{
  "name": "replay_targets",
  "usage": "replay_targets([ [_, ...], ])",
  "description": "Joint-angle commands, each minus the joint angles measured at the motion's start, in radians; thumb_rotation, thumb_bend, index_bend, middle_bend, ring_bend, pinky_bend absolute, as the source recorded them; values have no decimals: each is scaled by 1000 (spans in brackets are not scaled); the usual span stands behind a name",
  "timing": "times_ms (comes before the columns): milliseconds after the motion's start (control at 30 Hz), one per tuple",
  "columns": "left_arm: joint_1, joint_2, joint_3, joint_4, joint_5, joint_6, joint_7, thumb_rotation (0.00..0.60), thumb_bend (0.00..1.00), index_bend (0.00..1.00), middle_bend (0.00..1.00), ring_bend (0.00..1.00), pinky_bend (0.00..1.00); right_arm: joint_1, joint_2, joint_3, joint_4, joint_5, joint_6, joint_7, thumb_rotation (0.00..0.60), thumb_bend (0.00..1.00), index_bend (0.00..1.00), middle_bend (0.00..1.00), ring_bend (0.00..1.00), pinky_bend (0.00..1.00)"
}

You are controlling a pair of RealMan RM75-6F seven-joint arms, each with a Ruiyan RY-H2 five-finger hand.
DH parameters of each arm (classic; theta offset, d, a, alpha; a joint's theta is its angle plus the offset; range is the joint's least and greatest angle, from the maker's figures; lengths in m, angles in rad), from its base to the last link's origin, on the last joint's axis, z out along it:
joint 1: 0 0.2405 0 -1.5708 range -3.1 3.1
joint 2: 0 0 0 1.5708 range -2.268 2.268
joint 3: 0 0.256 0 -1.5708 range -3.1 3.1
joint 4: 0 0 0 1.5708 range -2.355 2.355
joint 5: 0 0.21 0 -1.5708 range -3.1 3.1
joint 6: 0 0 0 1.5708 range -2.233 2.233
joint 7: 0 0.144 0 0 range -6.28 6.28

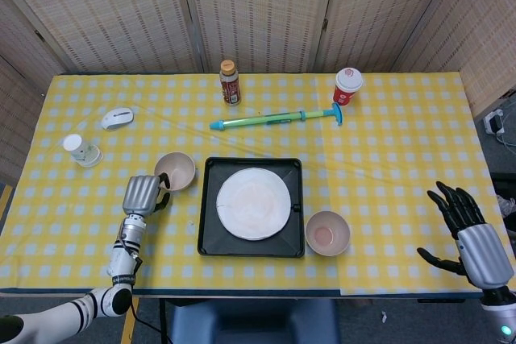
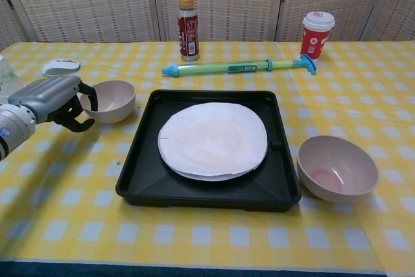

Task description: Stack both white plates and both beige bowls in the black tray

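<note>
Nearest, at the right edge of the table, the right hand [image 1: 470,235] hung with its fingers spread and nothing in them, well apart from everything. Just right of the black tray [image 2: 139,170] sat one beige bowl [image 2: 338,167], pinkish in its bottom. In the tray lay the white plates [image 2: 213,139] — already stacked, by the look of the doubled rim, though I could not be sure there were two. Left of the tray stood the other beige bowl [image 2: 109,100], and the left hand [image 2: 53,99] was at its left side, fingers curled toward the rim; whether they touched it I could not tell. Both bowls looked light, rigid and smooth-walled, likely to slip or skate on the cloth — best pinched across the rim, thumb outside. Farther off lay a computer mouse [image 1: 117,118], a green water pump toy [image 2: 238,67], a sauce bottle [image 2: 187,19] and a red paper cup [image 2: 317,33].
</note>
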Motion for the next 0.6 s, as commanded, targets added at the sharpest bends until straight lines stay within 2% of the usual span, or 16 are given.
replay_targets([
  [33, -5, -26, 12, 37, 31, 23, -13, 600, 453, 585, 1000, 1000, 1000, 9, 4, -6, -1, 2, -22, -3, 600, 179, 0, 0, 0, 0],
  [200, -7, -47, 18, 65, 59, 43, -33, 600, 559, 643, 1000, 1000, 1000, 15, 7, -9, -3, 4, -35, -8, 600, 178, 0, 0, 0, 0],
  [400, 4, -46, 32, 56, 92, 71, -57, 600, 561, 646, 1000, 1000, 1000, 13, 4, -8, 0, 3, -23, -1, 600, 178, 0, 0, 0, 0],
  [600, 15, -14, 54, -31, 161, 143, -17, 600, 562, 650, 1000, 1000, 1000, 30, 1, -11, 6, 17, -65, 10, 600, 178, 0, 0, 0, 0],
])
